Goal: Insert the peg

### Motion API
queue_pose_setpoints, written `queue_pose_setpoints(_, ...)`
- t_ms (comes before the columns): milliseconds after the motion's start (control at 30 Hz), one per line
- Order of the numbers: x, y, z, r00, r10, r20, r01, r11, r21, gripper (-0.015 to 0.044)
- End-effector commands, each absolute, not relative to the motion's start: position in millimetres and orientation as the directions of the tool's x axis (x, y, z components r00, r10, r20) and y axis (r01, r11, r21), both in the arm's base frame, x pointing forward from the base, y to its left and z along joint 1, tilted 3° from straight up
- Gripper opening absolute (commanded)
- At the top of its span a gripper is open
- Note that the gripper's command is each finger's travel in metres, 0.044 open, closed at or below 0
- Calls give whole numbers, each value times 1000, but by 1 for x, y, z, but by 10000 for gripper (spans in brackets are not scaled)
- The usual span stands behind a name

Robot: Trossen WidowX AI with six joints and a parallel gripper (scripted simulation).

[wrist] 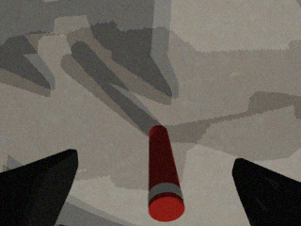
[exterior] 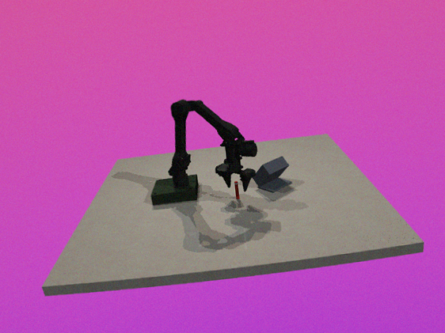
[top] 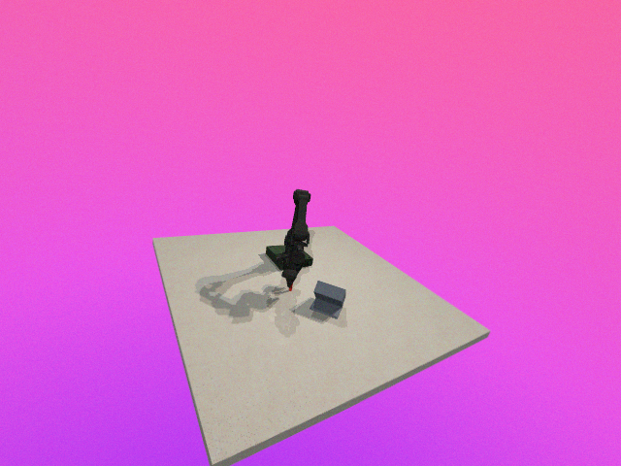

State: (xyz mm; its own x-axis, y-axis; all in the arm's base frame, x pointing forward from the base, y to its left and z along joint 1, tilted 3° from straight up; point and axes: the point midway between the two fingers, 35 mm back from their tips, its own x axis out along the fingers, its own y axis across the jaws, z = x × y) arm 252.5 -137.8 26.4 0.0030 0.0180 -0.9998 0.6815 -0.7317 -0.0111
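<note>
Exterior view: one arm (exterior: 179,136) (top: 300,216), black, jointed, mounted on a base (exterior: 174,196) (top: 273,254), dark green, block-shaped. Gripper (exterior: 237,188) (top: 289,286) (wrist: 158,165): pointing down, fingers set wide, nothing held between them. Peg (exterior: 236,190) (top: 290,288) (wrist: 164,165): one, red, round in section, with a grey band near its top end; upright on the bench (exterior: 140,247) (top: 280,385) (wrist: 235,71), outside the hole. Its top reaches up into the space between the fingertips; in the wrist view, a gap shows on either side. Panel (exterior: 275,166) (top: 330,291): one, blue-grey, tilted above a flat foot of like colour, near the peg and apart from it, on the side away from the base; hole not visible from these angles. Bench: pale, speckled, slab-edged, bearing all the above. Shadows: several, overlapping, cast across the bench by the arm and peg.
</note>
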Motion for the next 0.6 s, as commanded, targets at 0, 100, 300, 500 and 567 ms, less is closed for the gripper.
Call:
queue_pose_setpoints(0,251,-136,19,-3,25,-1000,677,-736,-20,440)
queue_pose_setpoints(100,251,-136,19,-3,25,-1000,677,-736,-20,440)
queue_pose_setpoints(300,252,-137,23,0,20,-1000,681,-732,-14,283)
queue_pose_setpoints(500,252,-137,23,0,20,-1000,681,-732,-14,125)
queue_pose_setpoints(567,252,-137,23,0,20,-1000,681,-732,-14,73)
